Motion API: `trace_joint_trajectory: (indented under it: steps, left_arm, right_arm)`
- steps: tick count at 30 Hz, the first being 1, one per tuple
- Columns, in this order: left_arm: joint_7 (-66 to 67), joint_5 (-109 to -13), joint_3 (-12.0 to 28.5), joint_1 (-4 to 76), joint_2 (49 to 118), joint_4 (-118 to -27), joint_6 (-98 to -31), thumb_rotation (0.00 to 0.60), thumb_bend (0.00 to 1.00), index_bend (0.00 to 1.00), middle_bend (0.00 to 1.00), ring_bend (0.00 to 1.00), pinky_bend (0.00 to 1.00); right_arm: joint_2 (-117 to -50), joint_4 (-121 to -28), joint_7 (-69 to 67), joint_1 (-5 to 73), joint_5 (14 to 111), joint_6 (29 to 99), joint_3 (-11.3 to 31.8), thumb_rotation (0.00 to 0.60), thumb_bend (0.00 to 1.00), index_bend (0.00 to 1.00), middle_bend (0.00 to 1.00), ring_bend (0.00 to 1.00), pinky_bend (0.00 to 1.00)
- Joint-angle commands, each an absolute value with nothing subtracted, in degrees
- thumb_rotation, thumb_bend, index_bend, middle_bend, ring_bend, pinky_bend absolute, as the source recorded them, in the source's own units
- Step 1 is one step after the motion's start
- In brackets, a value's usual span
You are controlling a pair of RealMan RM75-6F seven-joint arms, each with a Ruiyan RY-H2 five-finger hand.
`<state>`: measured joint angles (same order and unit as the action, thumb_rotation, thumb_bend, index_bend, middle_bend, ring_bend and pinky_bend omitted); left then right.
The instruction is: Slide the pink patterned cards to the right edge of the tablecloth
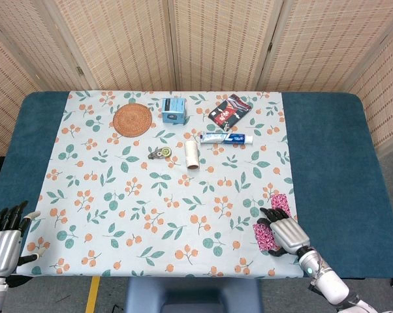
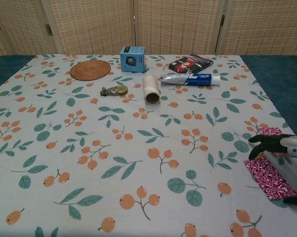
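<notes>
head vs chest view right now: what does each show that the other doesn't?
Head view only: the left hand, off the front-left corner of the tablecloth, holding nothing, and the bare blue table on both sides of the cloth.

Chest view only: a low side-on look at the right hand, its dark fingers arched over the pink patterned cards.

Both: the right hand over the cards at the cloth's right edge, plus the woven coaster, blue box, toothpaste tube and cardboard roll.
</notes>
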<state>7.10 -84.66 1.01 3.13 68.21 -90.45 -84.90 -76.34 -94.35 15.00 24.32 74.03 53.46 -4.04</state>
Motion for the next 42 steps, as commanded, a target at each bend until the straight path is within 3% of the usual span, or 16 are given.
trace_joint_trajectory:
  steps: [1, 42]
  left_arm:
    - [7.0, -84.7, 1.0, 3.1, 68.2, -90.4, -84.9, 0.6, 0.17, 0.26, 0.06, 0.09, 0.0]
    - [6.9, -84.8, 0.8, 3.0, 68.4, -90.0, -84.8, 0.6, 0.17, 0.26, 0.06, 0.09, 0.0]
  right_arm:
    - [-76.4, -94.3, 15.1, 24.4, 73.9, 53.3, -4.0, 0.59, 0.21, 0.2, 0.05, 0.0, 0.0]
    - [-76.9, -93.0, 13.1, 24.1, 73.6, 54.0, -3.0, 0.591, 0.21, 0.26, 0.07, 0.0, 0.0]
